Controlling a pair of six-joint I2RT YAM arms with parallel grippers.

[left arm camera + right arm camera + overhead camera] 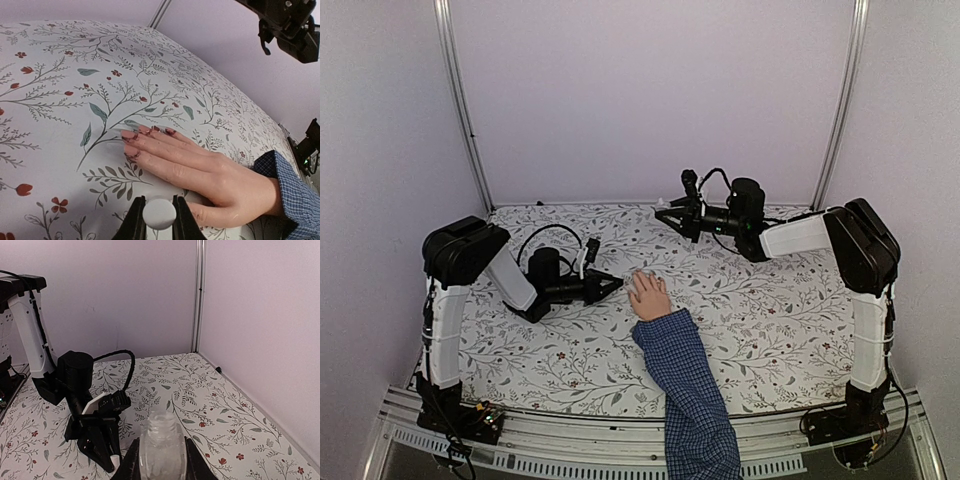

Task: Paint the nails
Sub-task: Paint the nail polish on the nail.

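A pale hand (650, 297) ending a blue checked sleeve (688, 395) lies flat on the floral cloth, fingers pointing away. In the left wrist view its nails (131, 135) carry dark red smears. My left gripper (617, 286) sits low, just left of the hand, and is shut on a round white brush cap (159, 213) beside the thumb. My right gripper (666, 213) hovers behind the hand, raised above the table, and is shut on a clear open-necked bottle (162, 447). The brush itself is hidden under the cap.
The floral cloth (770, 320) covers the whole table. Pale walls and two metal corner posts (463, 110) enclose the back and sides. The right arm's elbow hangs at the top right of the left wrist view (287, 22).
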